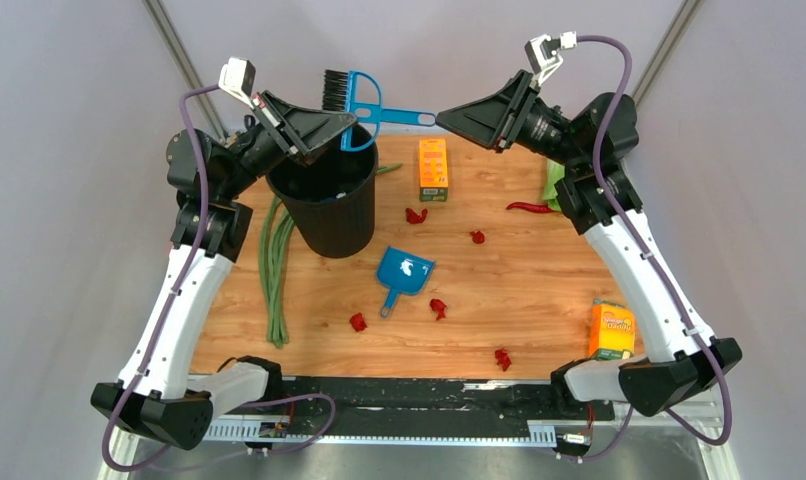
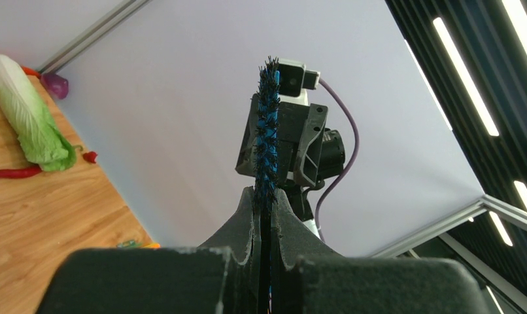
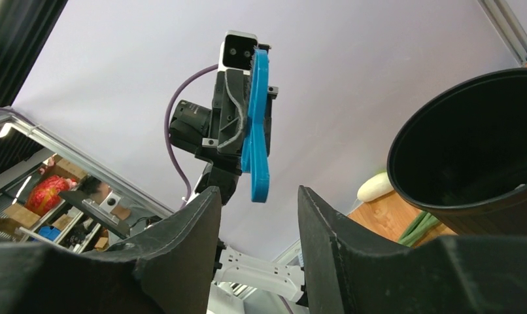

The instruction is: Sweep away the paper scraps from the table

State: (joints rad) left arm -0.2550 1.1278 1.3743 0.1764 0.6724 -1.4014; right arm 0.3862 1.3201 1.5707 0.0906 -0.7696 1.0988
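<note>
Paper scraps (image 1: 438,308) are lying loose on the worktop (image 1: 539,290): five small, crumpled, bright red bits, well apart from one another, spread from the middle toward the near edge. Two of them are sitting near the blue dustpan (image 1: 404,272), which is lying flat among them, and none is inside it.

The left gripper (image 1: 351,122) is holding the blue brush (image 1: 357,98) up in the air above the black bin (image 1: 324,215), its jaws pressed together on the brush body just below the black bristles. The left wrist view is showing the bristle row standing straight out of the pinching jaws. I think the brush is being held so high and level because its long handle is pointing across to the right gripper (image 1: 445,116), which is hovering at the handle end with its jaws spread. In the right wrist view the handle tip is hanging just before the gap, not yet between the fingers (image 3: 182,248). This is looking like a handover, but I cannot tell for sure. The sweeping itself is not yet beginning.
</note>
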